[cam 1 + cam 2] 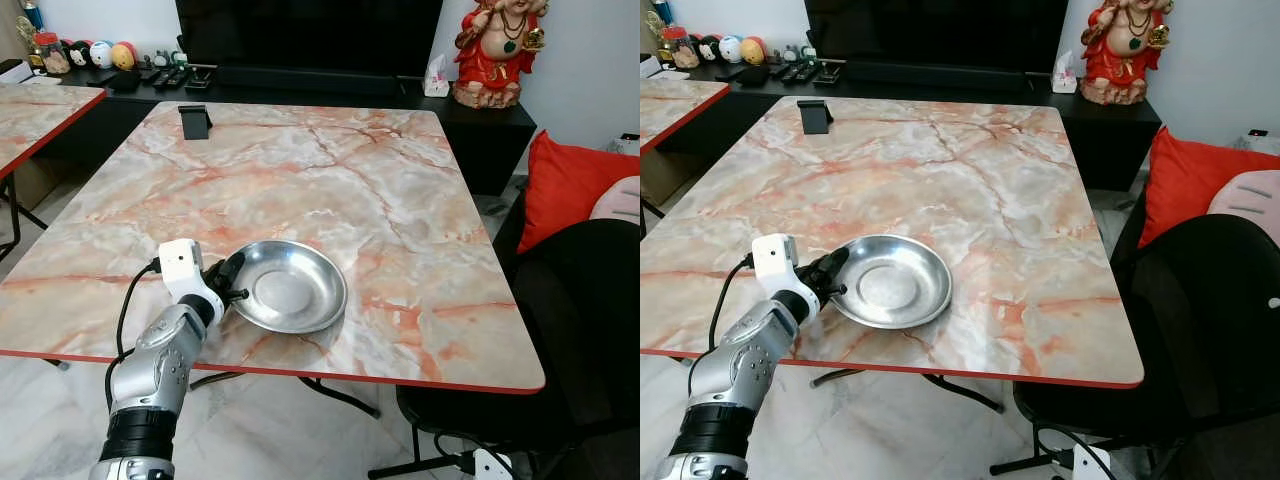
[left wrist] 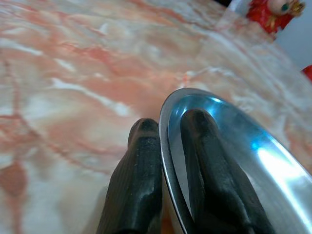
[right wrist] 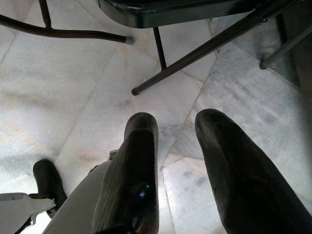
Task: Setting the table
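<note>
Left tool (image 1: 232,283) pinches the rim of the dish (image 1: 290,285) at lower centre-left of the bench (image 1: 400,200); right tool (image 3: 175,131) hangs spread above the floor (image 3: 58,87)

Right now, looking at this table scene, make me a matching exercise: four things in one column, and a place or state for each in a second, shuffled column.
Things:
1. metal bowl
2. black phone stand
3. red statue
4. right gripper

Places or states:
A. on the dark cabinet behind the table
B. hanging over the tiled floor, fingers apart
C. rim pinched by the left gripper
D. at the marble table's far edge

Pairs: 1-C, 2-D, 3-A, 4-B
</note>
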Available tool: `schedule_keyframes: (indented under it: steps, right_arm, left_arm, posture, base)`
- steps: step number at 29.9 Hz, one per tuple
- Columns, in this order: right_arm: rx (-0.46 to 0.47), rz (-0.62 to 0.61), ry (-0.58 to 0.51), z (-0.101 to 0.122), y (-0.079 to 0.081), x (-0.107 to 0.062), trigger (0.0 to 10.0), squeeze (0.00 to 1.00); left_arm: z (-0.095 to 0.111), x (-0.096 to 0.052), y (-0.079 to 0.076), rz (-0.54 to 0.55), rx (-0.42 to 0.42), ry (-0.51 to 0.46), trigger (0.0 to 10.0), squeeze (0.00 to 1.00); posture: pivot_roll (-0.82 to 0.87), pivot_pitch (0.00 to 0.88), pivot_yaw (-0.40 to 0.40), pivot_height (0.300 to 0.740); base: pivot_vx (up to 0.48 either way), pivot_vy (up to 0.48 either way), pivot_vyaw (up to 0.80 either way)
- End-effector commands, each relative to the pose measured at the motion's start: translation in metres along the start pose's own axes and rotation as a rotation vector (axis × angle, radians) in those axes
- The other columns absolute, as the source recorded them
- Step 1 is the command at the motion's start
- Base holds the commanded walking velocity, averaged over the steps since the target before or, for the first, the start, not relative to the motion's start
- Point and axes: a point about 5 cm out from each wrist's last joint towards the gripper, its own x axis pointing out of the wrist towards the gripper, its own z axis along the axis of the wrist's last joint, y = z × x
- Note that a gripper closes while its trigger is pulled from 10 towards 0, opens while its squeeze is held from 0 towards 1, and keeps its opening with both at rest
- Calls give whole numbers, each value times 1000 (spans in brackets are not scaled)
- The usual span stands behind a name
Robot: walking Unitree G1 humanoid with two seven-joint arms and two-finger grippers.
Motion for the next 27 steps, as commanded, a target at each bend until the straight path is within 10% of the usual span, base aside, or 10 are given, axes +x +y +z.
schedule_keyframes:
  steps: [1, 17, 21, 23, 27]
  right_arm:
    - [0, -3, 3, -1, -1, 0, 10000, 0]
    - [2, -2, 3, 0, -2, 0, 10000, 0]
    - [1, -4, 2, 0, -2, 0, 10000, 0]
    - [1, -5, 2, 0, -2, 0, 10000, 0]
    - [1, -5, 1, 1, -2, 0, 10000, 0]
  left_arm:
    - [0, -1, 1, 4, 23, 15, 10000, 0]
    - [-12, -4, 12, 43, 140, 110, 10000, 0]
    - [-14, -5, 12, 47, 159, 121, 10000, 471]
    - [-14, -5, 12, 47, 163, 122, 10000, 965]
    - [-14, -3, 12, 51, 177, 120, 10000, 969]
  posture:
    - [49, 0, -29, 740]
    - [48, 0, -30, 740]
    - [49, 0, -33, 740]
    - [49, 0, -33, 740]
    - [48, 0, -35, 740]
  base:
    - [0, 0, 0]
    - [0, 0, 0]
    - [0, 0, 0]
    - [0, 0, 0]
    - [0, 0, 0]
